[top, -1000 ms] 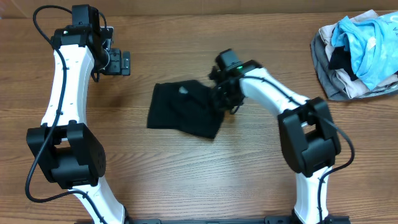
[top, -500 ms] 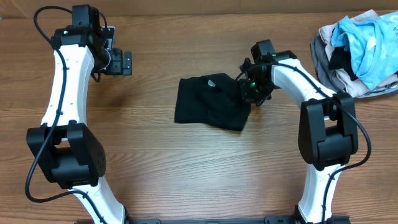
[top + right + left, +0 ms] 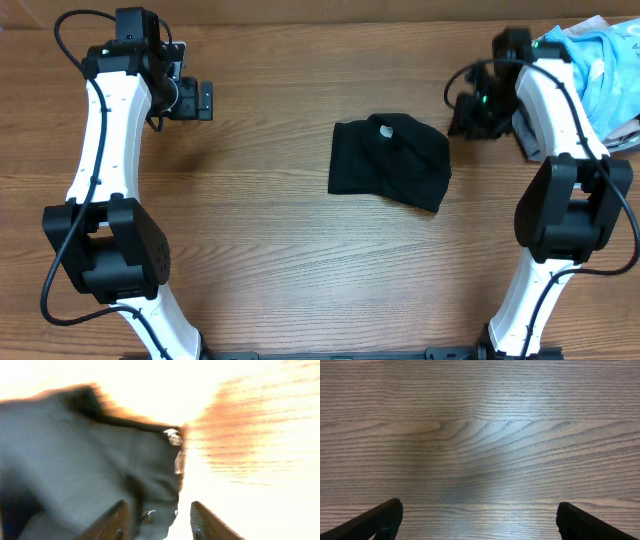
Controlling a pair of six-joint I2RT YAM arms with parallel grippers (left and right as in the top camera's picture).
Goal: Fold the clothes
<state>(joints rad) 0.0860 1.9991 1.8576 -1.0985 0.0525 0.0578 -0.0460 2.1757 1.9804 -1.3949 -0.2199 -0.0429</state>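
The black garment (image 3: pixel 390 162) lies in a folded bundle on the wooden table, right of centre, its small white logo (image 3: pixel 387 130) near the far edge. In the blurred right wrist view the garment (image 3: pixel 85 460) fills the left side, and the logo (image 3: pixel 173 436) sits at its edge. My right gripper (image 3: pixel 468 112) hovers just past the garment's right edge. Its fingers stand apart, and a fold of cloth shows between them in the wrist view (image 3: pixel 159 521). My left gripper (image 3: pixel 195 100) is open and empty over bare wood at the far left (image 3: pixel 479 520).
A pile of other clothes (image 3: pixel 575 85), blue, grey and beige, lies at the back right corner, close behind my right arm. The table (image 3: pixel 300 270) is bare wood elsewhere.
The garment has slid to the right across the table with my right gripper. The gripper has since swung further right and back, off the cloth. The left arm has not moved.
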